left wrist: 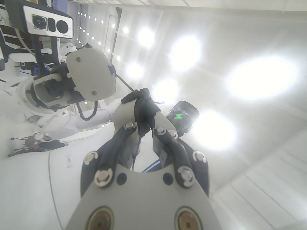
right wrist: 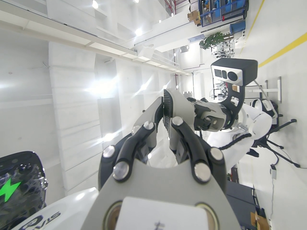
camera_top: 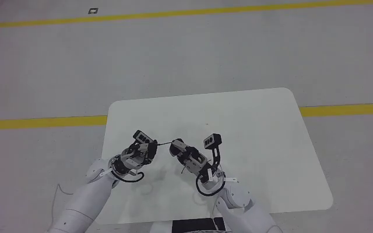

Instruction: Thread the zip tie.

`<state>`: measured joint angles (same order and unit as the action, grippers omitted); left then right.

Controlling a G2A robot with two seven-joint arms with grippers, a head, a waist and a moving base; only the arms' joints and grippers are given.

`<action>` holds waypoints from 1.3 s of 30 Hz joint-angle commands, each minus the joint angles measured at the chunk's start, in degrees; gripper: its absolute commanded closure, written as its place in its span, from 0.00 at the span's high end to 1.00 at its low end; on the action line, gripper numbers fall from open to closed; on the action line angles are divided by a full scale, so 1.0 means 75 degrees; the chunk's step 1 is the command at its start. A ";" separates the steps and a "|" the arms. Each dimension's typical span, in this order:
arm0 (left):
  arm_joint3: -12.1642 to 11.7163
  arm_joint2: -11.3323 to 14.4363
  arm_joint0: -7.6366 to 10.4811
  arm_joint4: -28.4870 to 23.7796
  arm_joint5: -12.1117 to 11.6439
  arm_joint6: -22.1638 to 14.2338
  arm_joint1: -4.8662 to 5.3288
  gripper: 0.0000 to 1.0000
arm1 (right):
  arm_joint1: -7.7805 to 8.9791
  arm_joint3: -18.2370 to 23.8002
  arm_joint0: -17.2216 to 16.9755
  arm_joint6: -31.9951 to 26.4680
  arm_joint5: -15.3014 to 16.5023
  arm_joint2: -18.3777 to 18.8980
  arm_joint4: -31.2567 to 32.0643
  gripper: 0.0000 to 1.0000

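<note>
The left claw (left wrist: 141, 98) is pressed together, pinching one end of the thin black zip tie (left wrist: 124, 82). The right claw (right wrist: 163, 106), also closed, grips the other end. The tie spans the short gap between them, above the white worktop (camera_top: 262, 116).

From above, the zip tie (camera_top: 164, 142) is a thin dark line, too small to tell head from tail, and a short end pokes out below the right gripper. At the left gripper (left wrist: 141, 96) it is a dark blurred bunch, perhaps looped. Arms cover part of the tabletop's (camera_top: 262, 116) near edge.
</note>
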<state>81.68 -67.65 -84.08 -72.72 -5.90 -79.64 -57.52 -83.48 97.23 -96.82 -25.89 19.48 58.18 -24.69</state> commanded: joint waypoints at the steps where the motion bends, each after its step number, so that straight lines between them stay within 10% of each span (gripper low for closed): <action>1: 0.0000 0.0000 0.0000 0.0000 0.0000 0.0000 0.0000 0.00 | -0.0006 0.0013 -0.0022 0.0007 0.0000 0.0034 0.0023 0.00; 39: 0.0000 0.0000 0.0000 0.0000 0.0000 0.0000 0.0000 0.00 | -0.0133 -0.0118 -0.0231 0.0241 0.0000 0.0410 0.0495 0.00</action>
<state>81.68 -67.65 -84.08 -72.72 -5.90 -79.64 -57.52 -84.47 96.38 -98.53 -24.09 19.48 61.20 -21.02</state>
